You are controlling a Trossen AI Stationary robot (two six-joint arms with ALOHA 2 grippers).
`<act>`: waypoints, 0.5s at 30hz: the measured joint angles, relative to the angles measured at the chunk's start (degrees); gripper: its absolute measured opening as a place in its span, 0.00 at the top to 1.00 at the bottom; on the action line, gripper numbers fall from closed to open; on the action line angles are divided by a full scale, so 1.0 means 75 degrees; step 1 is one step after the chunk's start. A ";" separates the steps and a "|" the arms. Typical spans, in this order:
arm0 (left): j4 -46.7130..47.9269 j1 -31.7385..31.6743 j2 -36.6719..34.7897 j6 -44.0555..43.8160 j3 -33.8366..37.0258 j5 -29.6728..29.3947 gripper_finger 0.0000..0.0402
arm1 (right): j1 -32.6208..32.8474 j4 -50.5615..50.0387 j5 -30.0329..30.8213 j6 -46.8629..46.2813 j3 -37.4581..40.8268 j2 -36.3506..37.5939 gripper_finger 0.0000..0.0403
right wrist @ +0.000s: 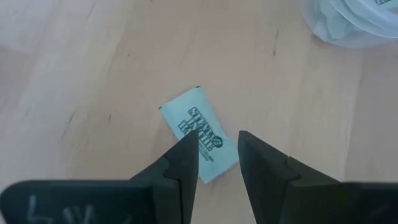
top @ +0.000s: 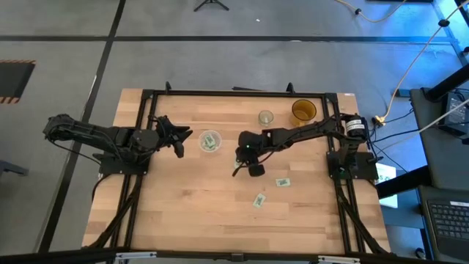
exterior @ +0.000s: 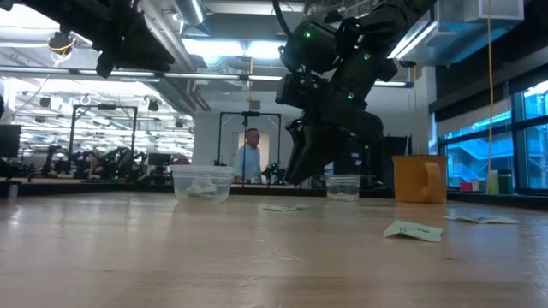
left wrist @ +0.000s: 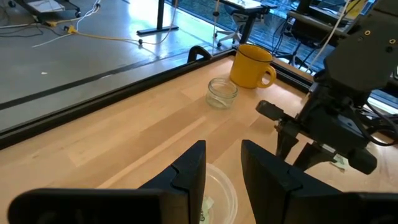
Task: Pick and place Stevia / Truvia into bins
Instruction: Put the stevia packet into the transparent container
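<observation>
Hovering my right end effector (right wrist: pixel 214 155) over a Stevia sachet (right wrist: pixel 200 133) lying flat on the table (right wrist: pixel 74 81), I hold the fingers narrowly parted and empty. I should descend straight, straddle the sachet's short width, then close. The clear bin (top: pixel 210 141) sits near; my left end effector (top: pixel 178 141) waits, slightly parted, beside it.

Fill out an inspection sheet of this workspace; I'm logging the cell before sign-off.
Surface: wooden table, bare wood.
Job's things: clear cup holds sachets; three sachets loose.
Clutter: yellow mug, small glass jar.
End effectors: right end effector open above a sachet; left end effector open beside the clear cup.
Cables: yellow cable on floor.
Surroundings: person beyond the table.
</observation>
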State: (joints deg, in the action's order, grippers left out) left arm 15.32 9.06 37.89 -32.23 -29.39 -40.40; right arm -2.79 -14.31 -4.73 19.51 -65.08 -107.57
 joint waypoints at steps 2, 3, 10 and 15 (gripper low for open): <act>-0.0001 0.0000 -0.0003 0.0000 0.0000 0.0000 0.76 | 0.0000 -0.0029 0.0000 0.0000 0.0000 0.0000 0.71; -0.0001 0.0002 0.0000 0.0000 0.0000 0.0000 0.76 | 0.0000 -0.0031 -0.0003 -0.0011 0.0000 0.0000 0.71; -0.0001 0.0000 -0.0003 0.0000 0.0000 0.0000 0.76 | 0.0000 0.0012 0.0000 -0.0373 0.0003 0.0000 0.71; -0.0001 0.0001 -0.0001 0.0001 0.0000 0.0000 0.76 | -0.0001 0.0063 -0.0003 -0.0377 0.0003 -0.0092 0.71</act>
State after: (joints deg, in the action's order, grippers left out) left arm 15.31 9.07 37.88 -32.22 -29.39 -40.40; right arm -2.79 -13.84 -4.75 16.68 -65.06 -108.26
